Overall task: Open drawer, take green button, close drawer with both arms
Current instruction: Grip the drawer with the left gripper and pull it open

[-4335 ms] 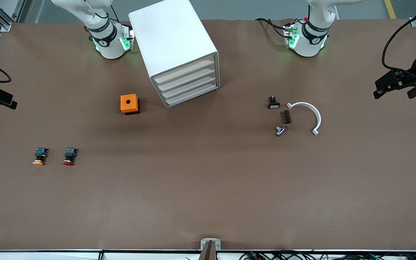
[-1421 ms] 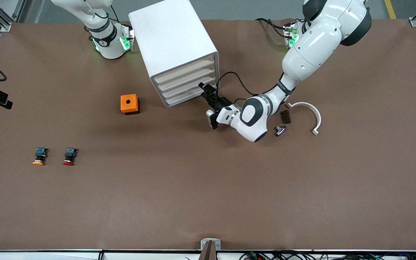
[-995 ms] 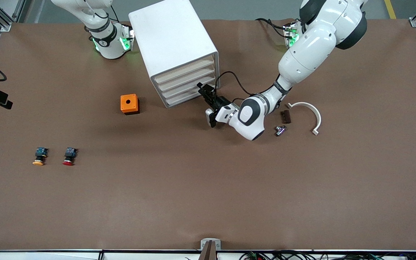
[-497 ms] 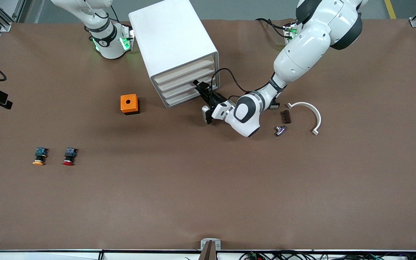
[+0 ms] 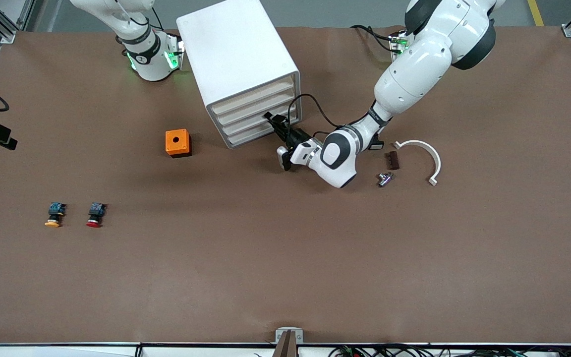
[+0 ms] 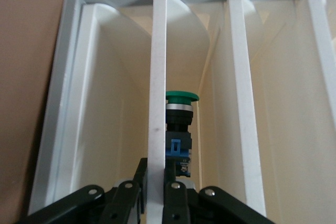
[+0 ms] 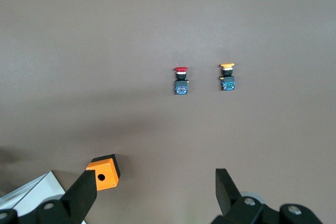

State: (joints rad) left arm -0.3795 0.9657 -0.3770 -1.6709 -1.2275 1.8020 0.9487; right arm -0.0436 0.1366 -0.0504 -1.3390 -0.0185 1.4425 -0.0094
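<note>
left hand clamps the drawer front lip; green button visible inside. right hand waits high over the surface, fingers spread.

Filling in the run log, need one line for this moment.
stage: open drawer | left claw: shut on drawer front lip, drawer not yet out | button: inside drawer | right claw: open, waiting over table

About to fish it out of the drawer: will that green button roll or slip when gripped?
The button lies on its side with a round cap, so it may roll. Its small black body looks rigid and light. Left gripper clamps the drawer front; right gripper waits open over the table.
</note>
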